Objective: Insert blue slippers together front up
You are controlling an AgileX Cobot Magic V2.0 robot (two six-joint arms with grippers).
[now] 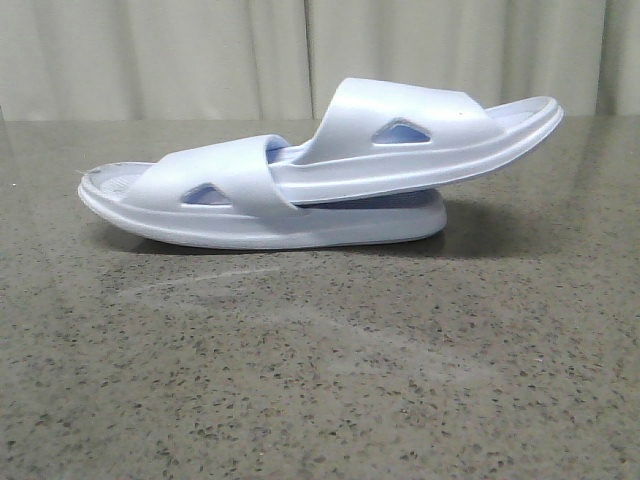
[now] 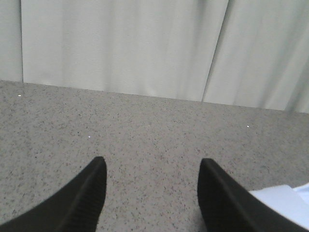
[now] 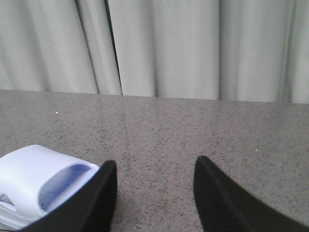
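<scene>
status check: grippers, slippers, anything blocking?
Left gripper open, empty. Right gripper open, empty. Upper slipper tucked under lower slipper strap, on table. Nothing blocking.

The blue slippers (image 1: pixel 300 180), nested with one tilted into the other's strap, are the only obstacle on the counter (image 1: pixel 320 380), lying across its middle. The wide strip of counter nearer the camera is bare, as are the stretches to either side of the pair. Behind it hangs a curtain (image 1: pixel 200 60). The left hand (image 2: pixel 152 193) and right hand (image 3: pixel 154 193) each stand spread over bare counter, with a slipper just beside.
</scene>
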